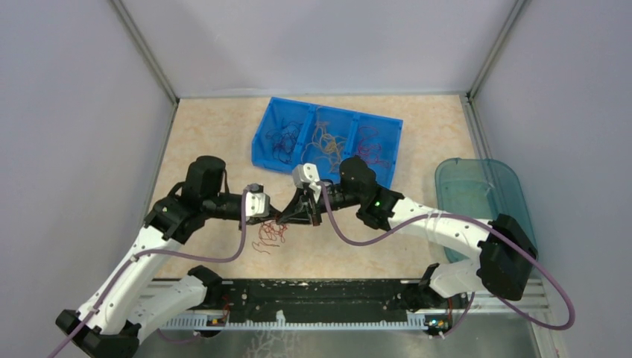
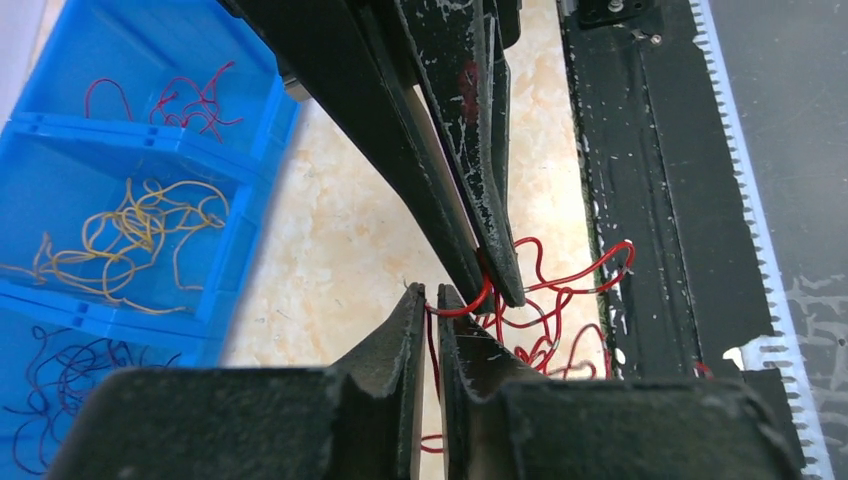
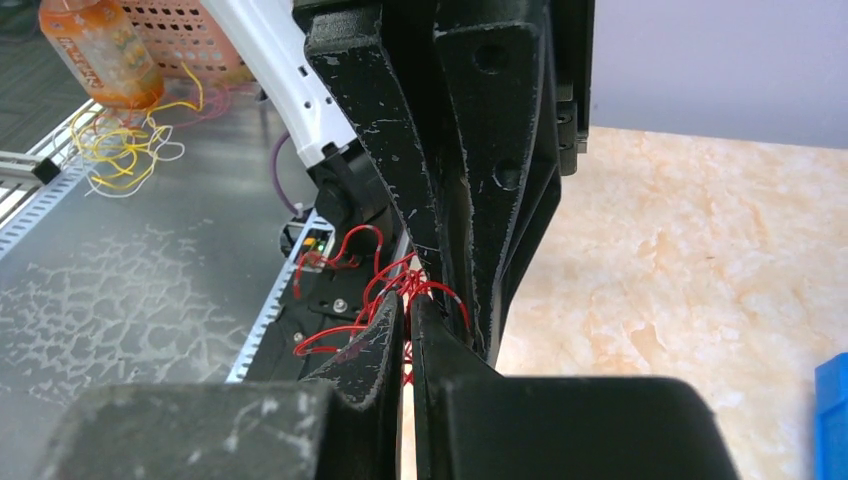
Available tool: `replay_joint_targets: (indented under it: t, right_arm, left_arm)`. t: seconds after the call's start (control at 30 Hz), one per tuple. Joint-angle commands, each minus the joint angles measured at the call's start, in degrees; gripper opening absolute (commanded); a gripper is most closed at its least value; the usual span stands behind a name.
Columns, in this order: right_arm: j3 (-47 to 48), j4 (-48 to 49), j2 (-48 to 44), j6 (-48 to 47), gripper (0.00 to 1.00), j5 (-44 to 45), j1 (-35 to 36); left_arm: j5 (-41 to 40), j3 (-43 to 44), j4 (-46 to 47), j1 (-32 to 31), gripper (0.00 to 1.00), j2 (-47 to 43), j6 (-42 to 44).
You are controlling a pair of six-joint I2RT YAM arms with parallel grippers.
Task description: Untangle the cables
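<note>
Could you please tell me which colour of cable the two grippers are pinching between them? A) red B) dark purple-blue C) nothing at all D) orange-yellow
A: the left gripper and right gripper are both shut on strands of the red cables, while the orange-yellow cables lie in the blue bin.

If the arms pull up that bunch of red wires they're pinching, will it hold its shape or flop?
Probably floppy: the red wires curl in loose, uneven loops. Likely very light, being so thin. The strands cross each other, so they would probably lift as one clump.
</note>
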Motion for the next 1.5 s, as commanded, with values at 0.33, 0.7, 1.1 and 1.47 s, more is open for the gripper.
replay_joint_targets:
  t: [0.33, 0.7, 1.1, 1.47]
  right_arm:
    - [-3.4, 0.2, -6.0, -2.9, 0.1, 12.5, 0.2]
    - [-11.1, 14.0, -13.6, 5.6, 0.63, 26.5, -2.8]
    - [-8.2, 35.8, -2.4, 19.9, 0.69, 20.0, -1.2]
    - [-7.8, 41.2, 2.3, 18.4, 0.49, 34.4, 2.3]
  left_arm:
    - [-9.3, -0.3, 6.9, -0.3, 0.01, -4.3, 0.7]
    - [-8.4, 3.7, 8.8, -0.3, 0.01, -3.2, -1.4]
    - [-5.6, 6.8, 13.0, -0.3, 0.01, -2.0, -9.8]
    - [-2.6, 9.3, 13.6, -0.4, 0.01, 0.0, -15.9]
